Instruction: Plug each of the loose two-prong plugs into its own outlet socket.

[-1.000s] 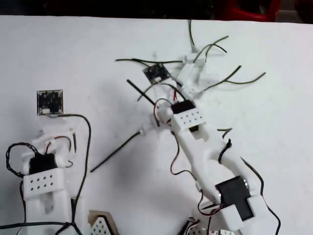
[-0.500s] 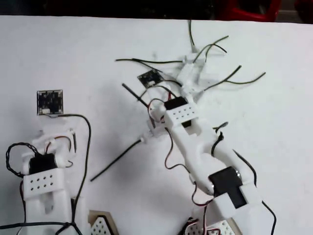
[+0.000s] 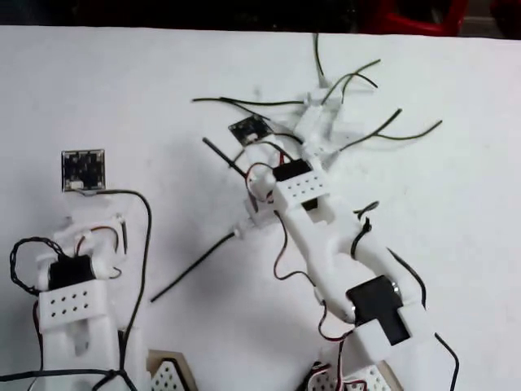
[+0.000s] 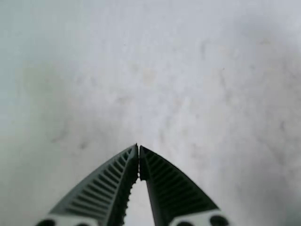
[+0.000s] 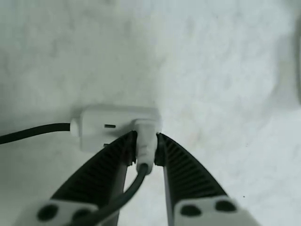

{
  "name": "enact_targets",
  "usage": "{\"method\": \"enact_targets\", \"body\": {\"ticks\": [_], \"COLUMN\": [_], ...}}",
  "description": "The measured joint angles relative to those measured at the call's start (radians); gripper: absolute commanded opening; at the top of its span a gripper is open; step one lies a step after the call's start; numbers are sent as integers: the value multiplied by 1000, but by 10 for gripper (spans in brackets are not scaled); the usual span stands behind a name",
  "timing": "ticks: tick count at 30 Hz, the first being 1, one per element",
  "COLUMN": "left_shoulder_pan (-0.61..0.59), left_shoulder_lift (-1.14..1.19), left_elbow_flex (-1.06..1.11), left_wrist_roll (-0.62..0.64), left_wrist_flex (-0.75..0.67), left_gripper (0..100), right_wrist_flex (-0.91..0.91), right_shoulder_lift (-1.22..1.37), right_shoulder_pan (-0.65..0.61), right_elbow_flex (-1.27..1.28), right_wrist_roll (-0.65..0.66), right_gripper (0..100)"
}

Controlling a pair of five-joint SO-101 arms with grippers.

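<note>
The setting is taken to be a robotics lab or workshop. A left arm [image 3: 69, 301] and a right arm [image 3: 326, 236], both of white printed-looking plastic, are mounted side by side at a plain white desk [image 3: 98, 81]. Black servos [image 3: 383, 305] and thin red and black wires [image 3: 285, 269] are left exposed on them. Two small dark square boards [image 3: 83, 169] are mounted on the arms above the desk. Dark cords [image 3: 383, 130] are strewn across it, one ended by a white plug [image 5: 146, 141]. Perforated plates [image 3: 167, 375] are seen at the near edge. A red object [image 3: 411, 16] is glimpsed in the dark room beyond.
</note>
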Motion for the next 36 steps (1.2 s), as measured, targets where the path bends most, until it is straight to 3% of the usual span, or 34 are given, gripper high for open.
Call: {"method": "enact_targets", "body": {"ticks": [5,11,20,23,36], "left_shoulder_pan": [0,0,0,0,0], "left_shoulder_lift": [0,0,0,0,0], "left_elbow_flex": [0,0,0,0,0], "left_wrist_roll": [0,0,0,0,-2], "left_wrist_flex": [0,0,0,0,0], "left_gripper": [24,24,24,24,24], "right_wrist_flex": [2,54,54,54,6], "right_shoulder_lift": [-34,-80,-123,-123,-155], "right_shoulder_pan": [-5,-12,-12,-12,-11], "right_elbow_flex": [6,12,14,14,114], "right_wrist_roll": [0,2,2,3,69], "right_gripper": [23,105,101,15,18]}}
